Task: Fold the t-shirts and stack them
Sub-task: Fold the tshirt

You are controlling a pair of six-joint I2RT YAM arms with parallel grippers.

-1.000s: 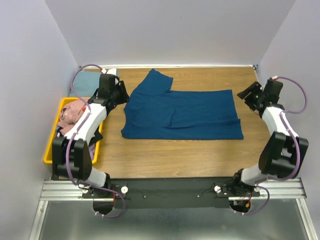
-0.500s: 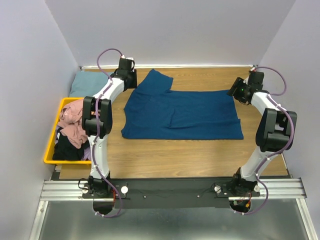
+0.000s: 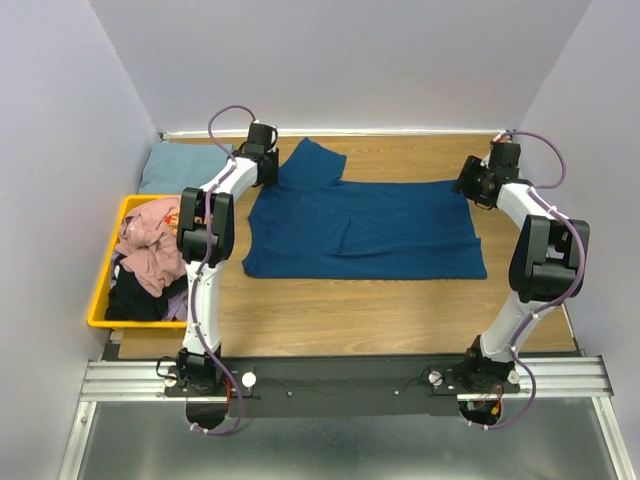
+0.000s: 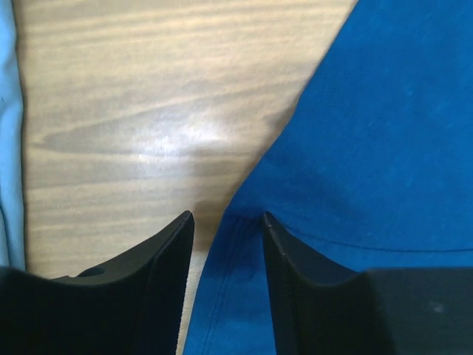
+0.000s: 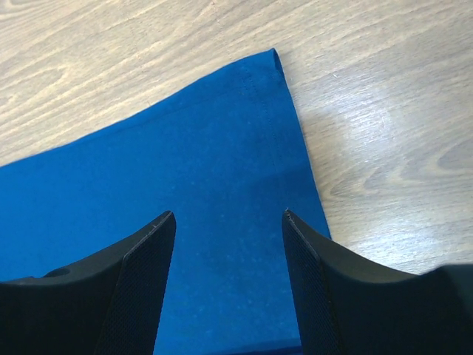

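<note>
- Your left gripper (image 4: 228, 216) has its jaws spread with a narrow gap. The edge of the blue shirt (image 4: 384, 133) runs up through that gap. The finger at 3 o'clock sits over the cloth and the one at 9 o'clock sits over bare table (image 4: 148, 111). Nothing is pinched.
- Just ahead of that gap, at 12 o'clock, the shirt's edge bends and climbs away toward 1 o'clock. A stitched seam curves off toward 3 o'clock.
- At the far 9 o'clock edge of the left wrist view you can see a strip of the pale blue shirt (image 4: 7, 111).
- Your right gripper (image 5: 227, 216) has its jaws spread wide, with blue shirt (image 5: 185, 163) filling the space between them. The hemmed corner of the shirt lies past the tips toward 1 o'clock. Its stitched side edge runs down under the finger at 3 o'clock. Bare table (image 5: 369, 111) lies beyond.
- From above, the blue shirt (image 3: 370, 225) lies flat across the middle of the table (image 3: 350, 310), with one sleeve (image 3: 315, 160) pointing to 12 o'clock.
- The left gripper (image 3: 268, 170) is at the shirt's 10 o'clock corner and the right gripper (image 3: 470, 182) is at its 2 o'clock corner.
- The pale blue shirt (image 3: 180, 165) lies in the table's 10 o'clock corner.
- At 9 o'clock the yellow bin (image 3: 97, 300) holds a crumpled pink shirt (image 3: 150, 245) and a black shirt (image 3: 135, 298).
</note>
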